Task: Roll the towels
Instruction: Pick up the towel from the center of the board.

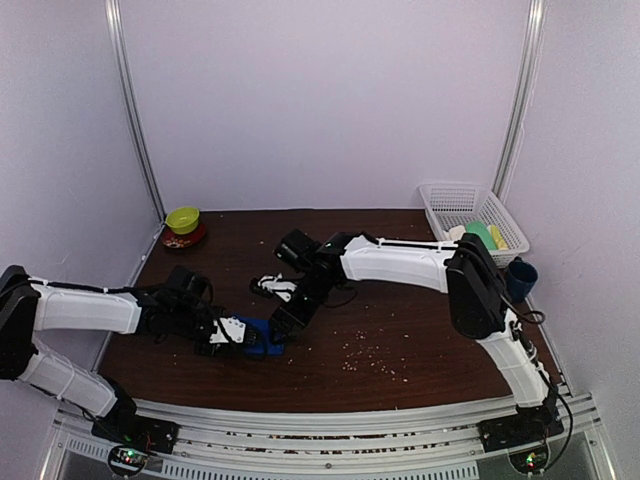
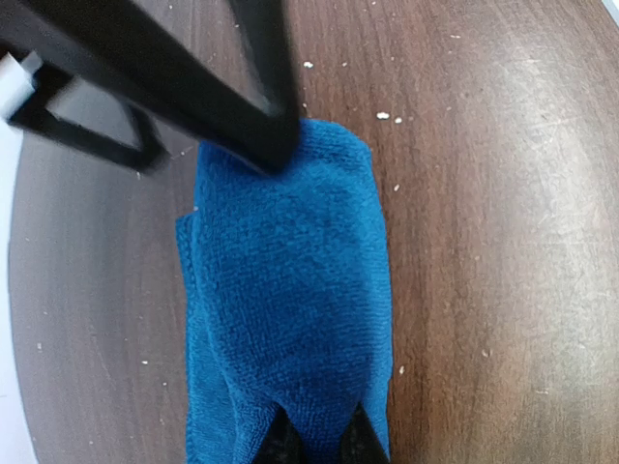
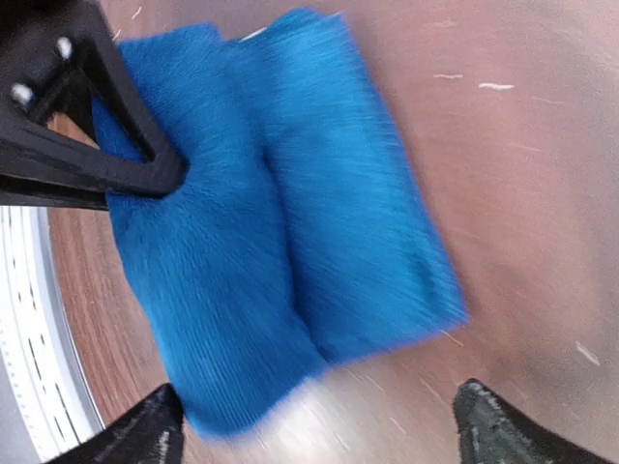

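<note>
The table carries a basket at its far right corner. The blue towel, folded thick, lies near the near edge, left of centre. The left gripper is pinched onto one end. The right gripper hangs over the other end, fingers wide apart. A green bowl sits at the far left corner, and a cup at the right edge.

Lab test cell — white walls, metal base rail
</note>
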